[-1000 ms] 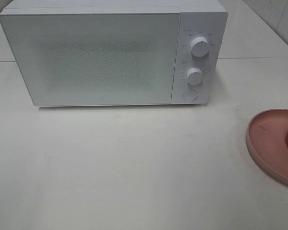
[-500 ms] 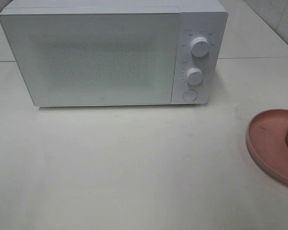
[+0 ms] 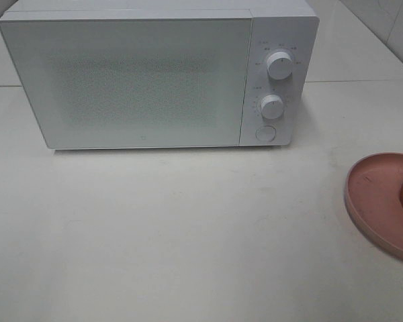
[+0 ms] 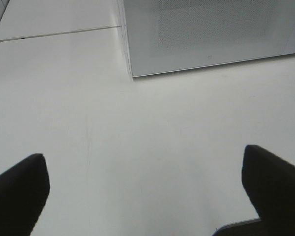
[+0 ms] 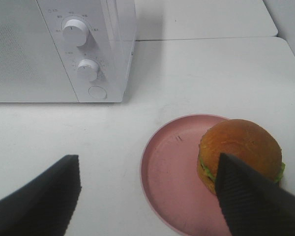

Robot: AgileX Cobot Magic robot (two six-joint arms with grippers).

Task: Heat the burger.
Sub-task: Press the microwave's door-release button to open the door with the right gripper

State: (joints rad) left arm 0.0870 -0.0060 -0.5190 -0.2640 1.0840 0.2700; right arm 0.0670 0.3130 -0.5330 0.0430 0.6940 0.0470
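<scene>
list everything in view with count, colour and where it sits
microwave: one, white, door shut, back of the table
knobs: two, white, stacked on the microwave's right panel
round button: one, white, below the knobs
plate: one, pink, on the table right of the microwave and nearer the front
burger: one, golden-brown bun, green lettuce, on the plate
table: one, white, under everything
left gripper: one, black, jaws open, empty, facing bare table in front of the microwave
right gripper: one, black, jaws open, empty, facing the plate
</scene>
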